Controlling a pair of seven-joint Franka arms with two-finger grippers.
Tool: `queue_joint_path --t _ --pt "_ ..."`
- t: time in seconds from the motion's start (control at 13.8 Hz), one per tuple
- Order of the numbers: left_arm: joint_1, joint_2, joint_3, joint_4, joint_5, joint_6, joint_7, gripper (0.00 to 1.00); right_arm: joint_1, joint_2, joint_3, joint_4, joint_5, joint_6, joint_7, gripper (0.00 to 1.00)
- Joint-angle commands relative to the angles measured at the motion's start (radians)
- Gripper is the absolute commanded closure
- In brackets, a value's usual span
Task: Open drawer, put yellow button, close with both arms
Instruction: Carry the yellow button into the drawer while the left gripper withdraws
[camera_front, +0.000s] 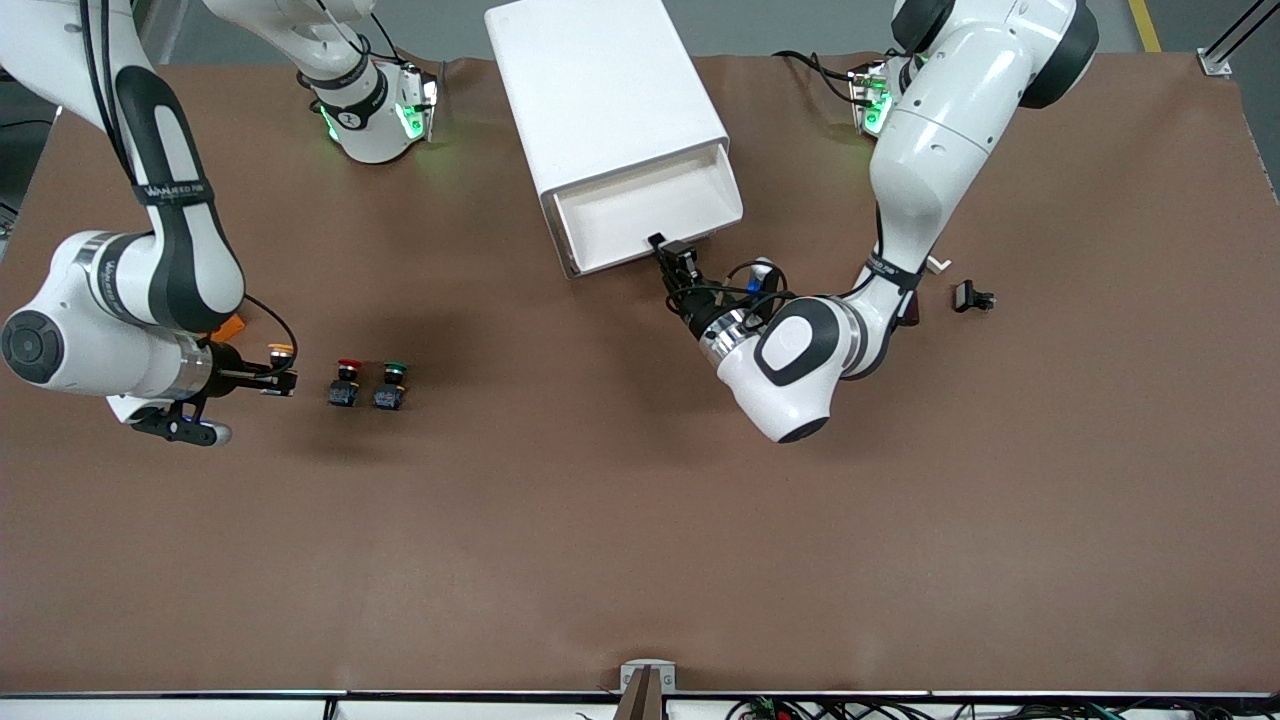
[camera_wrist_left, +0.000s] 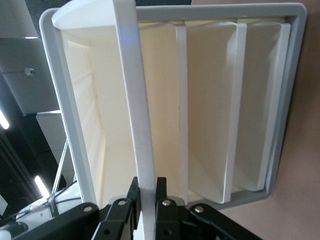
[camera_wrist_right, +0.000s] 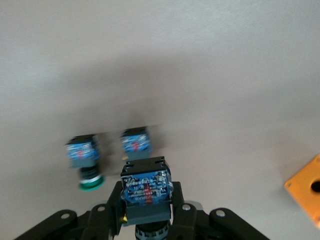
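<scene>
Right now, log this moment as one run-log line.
drawer: open | left gripper: shut on drawer front | right gripper: shut on yellow button, lifted | red button, green button: on table

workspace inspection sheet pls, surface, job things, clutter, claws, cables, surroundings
surface: brown table, bare toward the front camera.
job's things: top drawer pulled out of white cabinet; yellow button lifted.
clutter: red button, green button, small black part, orange block.
claws: left claw shut on the drawer's front; right claw shut on yellow button, over the table.
cables: black leads on left wrist.
surroundings: grey floor.
</scene>
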Motion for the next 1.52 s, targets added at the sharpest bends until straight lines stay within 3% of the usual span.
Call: queue_joint_path --t 0.0,0.07,0.14,0.36,0.51,0.94,1.44 --pt "-0.001 0.009 0.026 0.001 0.013 0.092 0.043 0.89 0.092 -0.082 -0.001 0.005 0.019 -0.068 0.192 1.00" --pt "0.004 0.009 0.026 0.010 0.013 0.094 0.044 0.19 0.142 -0.119 0.000 0.005 0.019 -0.094 0.290 1.00" --pt "0.005 0.006 0.026 0.012 0.015 0.092 0.041 0.00 0.208 -0.155 0.000 0.005 0.019 -0.114 0.405 1.00" --pt "0.037 -0.001 0.027 0.051 0.021 0.092 0.040 0.00 0.380 -0.197 0.002 0.050 0.025 -0.170 0.716 1.00" --pt "0.065 -0.001 0.044 0.099 0.025 0.092 0.041 0.00 0.486 -0.197 0.000 0.093 0.074 -0.175 0.905 1.00" --pt "0.074 -0.047 0.163 0.193 0.065 0.095 0.092 0.00 0.737 -0.182 0.000 0.143 0.084 -0.084 1.342 1.00" --pt "0.070 -0.109 0.354 0.194 0.067 0.140 0.515 0.00 0.902 -0.065 -0.003 0.216 0.068 0.008 1.620 1.00"
